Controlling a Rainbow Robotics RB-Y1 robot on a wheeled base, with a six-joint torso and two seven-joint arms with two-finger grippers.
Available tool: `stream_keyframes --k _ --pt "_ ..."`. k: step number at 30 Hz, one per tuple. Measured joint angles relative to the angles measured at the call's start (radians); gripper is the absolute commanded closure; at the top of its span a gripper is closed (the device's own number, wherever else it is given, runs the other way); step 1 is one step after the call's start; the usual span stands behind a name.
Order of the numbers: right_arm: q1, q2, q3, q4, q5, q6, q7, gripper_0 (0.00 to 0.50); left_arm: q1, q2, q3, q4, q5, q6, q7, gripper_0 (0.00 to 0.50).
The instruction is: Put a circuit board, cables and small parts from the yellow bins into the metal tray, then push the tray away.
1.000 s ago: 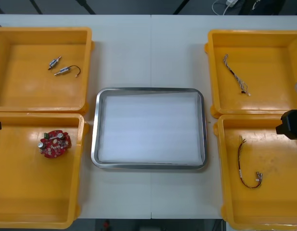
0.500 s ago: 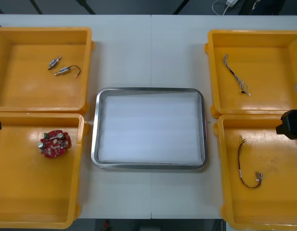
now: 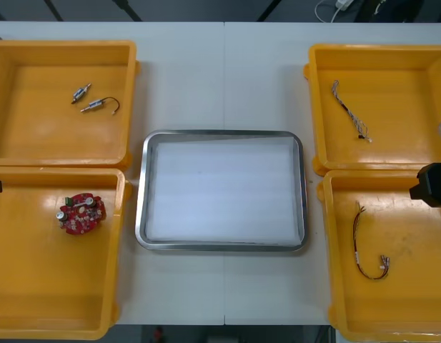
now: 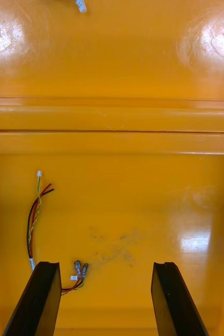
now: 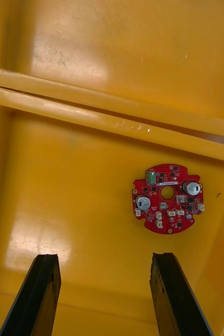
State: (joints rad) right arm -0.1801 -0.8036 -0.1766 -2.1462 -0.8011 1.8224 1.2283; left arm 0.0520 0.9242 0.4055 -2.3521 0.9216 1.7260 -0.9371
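Nothing is in the tray yet.
The metal tray (image 3: 221, 133) is bare. Our left gripper (image 5: 105, 257) hangs wide open and empty near the circuit board (image 5: 167, 198) in its yellow bin (image 3: 34, 286), and our right gripper (image 4: 104, 265), equally open and empty, is near the red and yellow cable (image 4: 31, 226). All picking and the push are left.

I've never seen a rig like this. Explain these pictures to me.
This is a two-armed robot at a table. The wide picture looks down from above its arms; each upright one comes from a wrist camera, that arm's two black fingers at the bottom. A tray sits between four yellow bins, which hold a red board, small metal parts, a twisted cable and a red and yellow cable. The left gripper hangs open over the board's bin, the right gripper open over the red and yellow cable's. Nothing is held.
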Motion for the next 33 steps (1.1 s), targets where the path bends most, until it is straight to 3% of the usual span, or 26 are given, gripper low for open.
stream_keyframes --k 33 --pt "0.0 0.0 0.0 0.0 0.0 0.0 0.0 0.0 0.0 0.0 0.0 0.0 0.0 0.0 0.0 0.0"
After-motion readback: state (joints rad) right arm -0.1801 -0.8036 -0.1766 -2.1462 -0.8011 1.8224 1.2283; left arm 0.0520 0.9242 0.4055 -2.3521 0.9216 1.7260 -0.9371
